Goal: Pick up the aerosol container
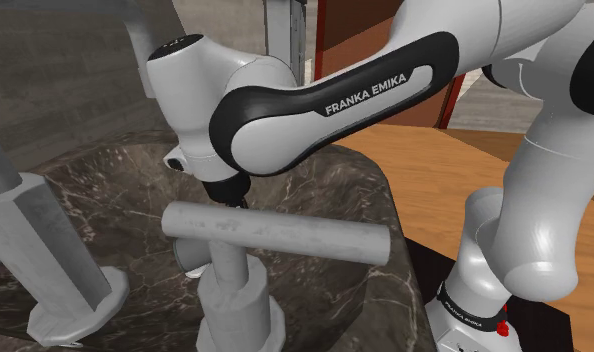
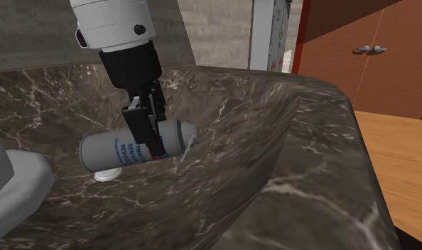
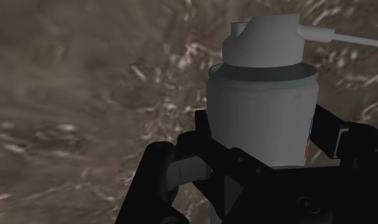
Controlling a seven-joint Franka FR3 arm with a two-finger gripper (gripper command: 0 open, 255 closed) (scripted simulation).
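In the second exterior view, a pale grey block [image 2: 11, 186] sits at the left rim of the dark marble sink basin [image 2: 288, 142]. To its right, the aerosol can [image 2: 106, 150] lies on its side low inside the basin. Its base points to that view's left, and its grey cap [image 2: 180, 133] and thin straw nozzle [image 2: 191, 144] point right. The black gripper [image 2: 151, 138] comes down from above and is clamped around the can's body near the cap end. A small pale disc [image 2: 105, 175] lies on the marble just under the base end; whether the can touches the basin I cannot tell. Further right is a reddish-brown door [image 2: 394, 78] above a wooden floor [image 2: 408, 167].

In the shoulder view, a grey hexagonal post [image 1: 45, 250] stands at the left. Next to it is a grey faucet [image 1: 275, 235] with a horizontal bar handle. The white arm [image 1: 315, 110] reaches down into the basin behind that handle.

In the wrist view, the two fingers [image 3: 203, 130] press on opposite sides of the can, whose cap points away from the hand.
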